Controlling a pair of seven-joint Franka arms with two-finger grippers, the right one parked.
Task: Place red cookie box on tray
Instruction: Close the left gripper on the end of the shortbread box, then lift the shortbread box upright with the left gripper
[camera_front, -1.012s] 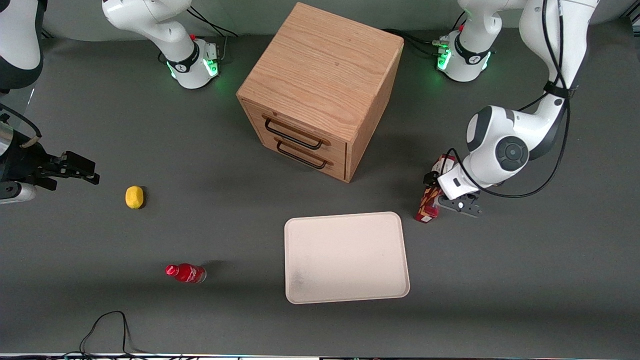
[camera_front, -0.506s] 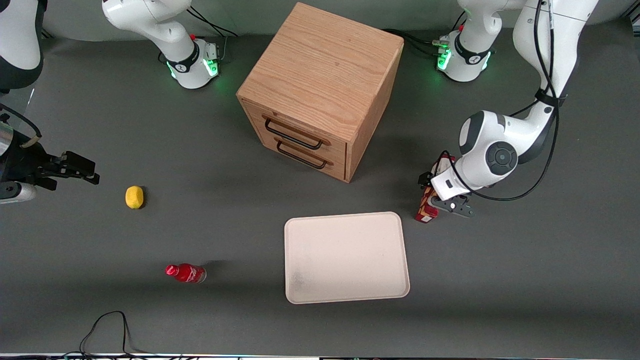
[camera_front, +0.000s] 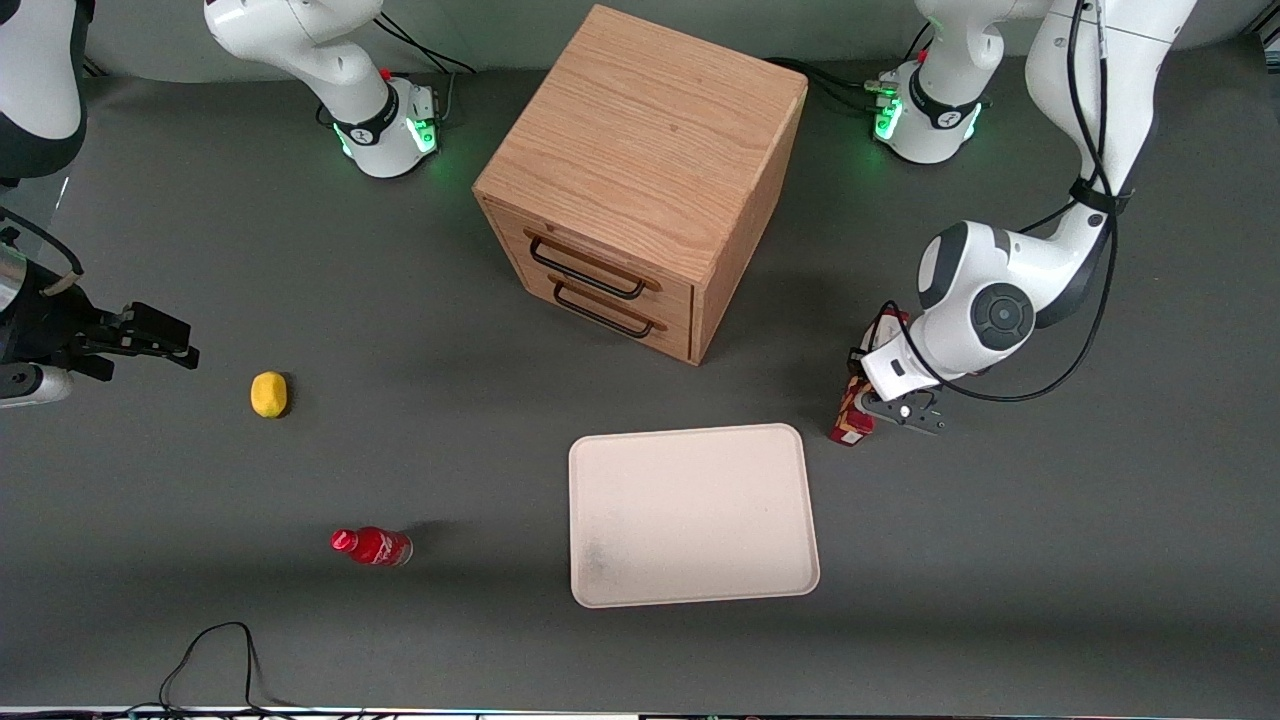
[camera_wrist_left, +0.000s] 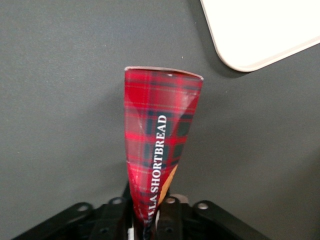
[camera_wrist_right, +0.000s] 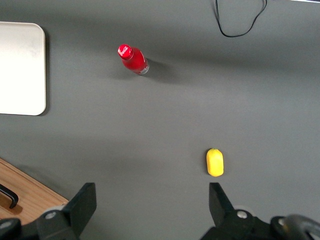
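Matte grey table; gripper (camera_wrist_left: 145, 227) pinches tartan red cookie box (camera_wrist_left: 159, 145).

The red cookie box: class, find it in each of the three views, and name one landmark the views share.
Front view: red cookie box in the gripper, beside the tray corner.
Left wrist view: the box fills the middle.
Right wrist view: not in it.
Shared landmark: the tray, in all three.

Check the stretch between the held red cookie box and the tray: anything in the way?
Nothing: the front view shows only bare grey mat between the red cookie box, held in the shut pincer, and the tray.
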